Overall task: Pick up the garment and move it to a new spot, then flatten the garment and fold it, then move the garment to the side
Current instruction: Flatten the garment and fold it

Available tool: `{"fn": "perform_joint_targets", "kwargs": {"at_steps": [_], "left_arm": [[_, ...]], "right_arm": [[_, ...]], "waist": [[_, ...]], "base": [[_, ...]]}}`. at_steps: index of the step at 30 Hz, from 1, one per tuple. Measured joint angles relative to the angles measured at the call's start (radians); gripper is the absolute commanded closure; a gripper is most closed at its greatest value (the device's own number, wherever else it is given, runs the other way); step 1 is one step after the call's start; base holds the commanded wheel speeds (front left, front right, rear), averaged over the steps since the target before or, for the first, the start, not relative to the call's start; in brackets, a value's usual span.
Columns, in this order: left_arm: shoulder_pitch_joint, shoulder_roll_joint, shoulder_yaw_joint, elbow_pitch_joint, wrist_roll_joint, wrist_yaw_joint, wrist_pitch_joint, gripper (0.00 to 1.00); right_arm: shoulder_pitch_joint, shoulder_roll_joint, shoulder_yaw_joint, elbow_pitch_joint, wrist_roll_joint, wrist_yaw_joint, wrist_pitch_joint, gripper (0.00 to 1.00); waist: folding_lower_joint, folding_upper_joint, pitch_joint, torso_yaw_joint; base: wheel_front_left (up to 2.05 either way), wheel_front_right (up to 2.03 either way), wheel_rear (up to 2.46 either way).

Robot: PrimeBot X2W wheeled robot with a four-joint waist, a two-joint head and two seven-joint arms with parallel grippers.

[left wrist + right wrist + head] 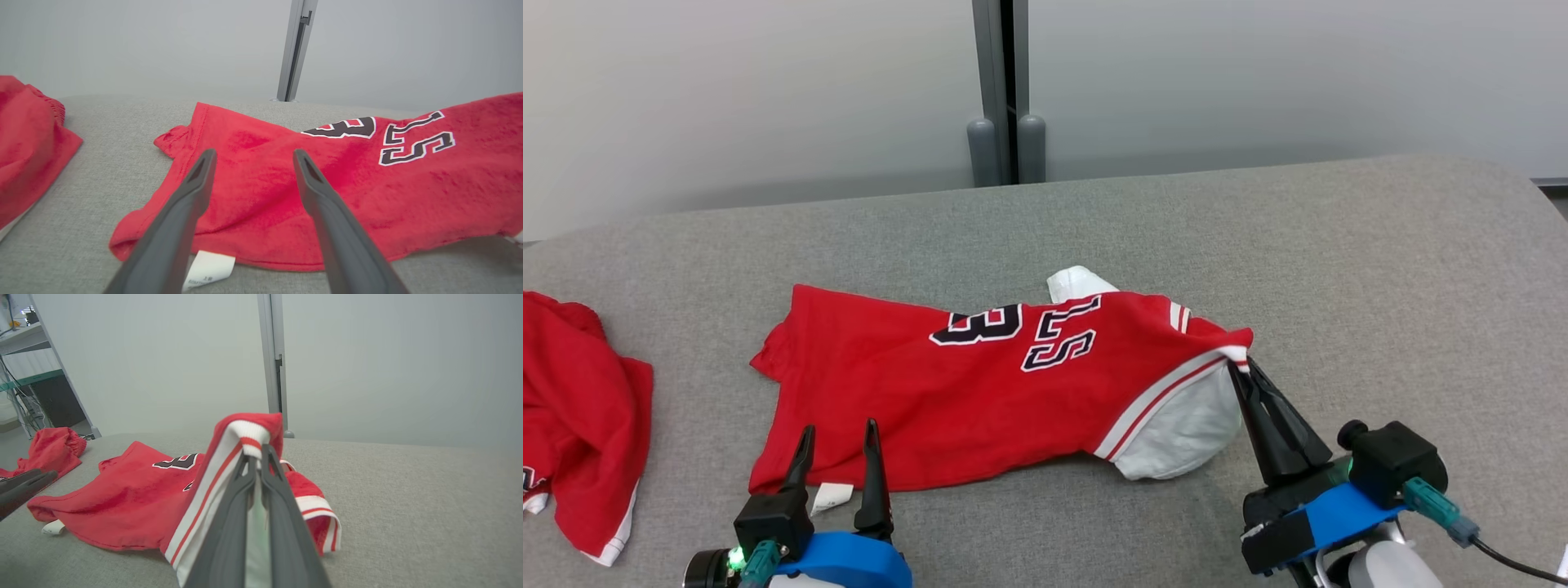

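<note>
The garment [980,392] is a red jersey with dark numbers and white-and-red trim, lying crumpled across the grey padded table [1380,269]. My right gripper [1243,367] is shut on the garment's striped edge at its right end, and that edge is lifted off the surface; in the right wrist view the trim [249,439] is pinched between the fingertips. My left gripper [838,433] hovers open over the garment's lower left hem, with the red cloth [253,183] between and beyond its fingers and a white label [208,269] just below.
A second red garment [572,416] lies bunched at the table's left edge, also seen as a red heap [28,151] in the left wrist view. A grey post [1005,90] stands behind the table against a pale wall. Shelving [24,375] stands far left.
</note>
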State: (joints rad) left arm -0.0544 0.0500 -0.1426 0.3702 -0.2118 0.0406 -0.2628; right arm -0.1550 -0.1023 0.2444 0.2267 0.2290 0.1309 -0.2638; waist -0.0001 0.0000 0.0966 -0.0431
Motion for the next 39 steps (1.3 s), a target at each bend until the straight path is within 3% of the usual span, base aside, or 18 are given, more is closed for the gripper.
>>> {"fn": "perform_joint_targets", "kwargs": {"at_steps": [6, 17, 24, 25, 26, 27, 32, 39], "left_arm": [[-0.025, 0.001, -0.018, -0.001, 0.001, 0.002, 0.0, 0.0], [-0.103, 0.0, -0.079, -0.002, 0.003, -0.004, 0.0, 0.0], [-0.122, 0.0, -0.099, -0.011, 0.003, 0.003, 0.0, 0.0], [-0.122, 0.0, -0.099, -0.011, 0.003, 0.003, 0.0, 0.0], [-0.121, 0.0, -0.098, -0.008, 0.003, 0.004, 0.0, 0.0], [-0.121, 0.001, -0.097, -0.006, 0.004, 0.004, 0.0, 0.0], [-0.11, 0.0, -0.088, -0.004, 0.022, 0.008, 0.0, 0.0], [-0.062, 0.0, -0.043, 0.005, 0.095, 0.025, 0.0, 0.0]], "right_arm": [[-0.022, -0.009, -0.001, -0.013, 0.002, 0.0, 0.0, 1.0], [-0.282, -0.041, -0.128, 0.397, -0.077, 0.0, 0.002, 1.0], [-0.391, -0.04, -0.24, 0.44, -0.161, 0.0, 0.001, 1.0], [-0.391, -0.04, -0.24, 0.44, -0.161, 0.0, 0.001, 0.94], [-0.396, -0.035, -0.252, 0.486, -0.191, 0.0, 0.002, 0.51], [-0.396, -0.028, -0.262, 0.498, -0.194, 0.0, 0.002, 0.0], [-0.386, -0.01, -0.302, 0.449, -0.209, 0.0, 0.001, 0.0], [-0.211, 0.03, -0.324, 0.267, -0.211, 0.0, 0.001, 0.0]], "waist": [[0.0001, 0.0001, 0.043, 0.01], [0.0003, 0.0001, 0.121, 0.121], [0.0004, 0.0002, 0.153, 0.171], [0.0004, 0.0002, 0.153, 0.171], [0.0004, 0.0002, 0.147, 0.171], [0.0002, 0.0002, 0.142, 0.169], [0.0001, -0.0001, 0.122, 0.151], [0.0001, -0.0001, 0.066, 0.101]], "base": [[0.0, 0.0, 0.0], [0.0, 0.0, 0.0], [0.0, 0.0, 0.0], [0.0, 0.0, 0.0], [0.0, 0.0, 0.0], [0.0, 0.0, 0.0], [0.0, 0.0, 0.0], [0.0, 0.0, 0.0]]}}
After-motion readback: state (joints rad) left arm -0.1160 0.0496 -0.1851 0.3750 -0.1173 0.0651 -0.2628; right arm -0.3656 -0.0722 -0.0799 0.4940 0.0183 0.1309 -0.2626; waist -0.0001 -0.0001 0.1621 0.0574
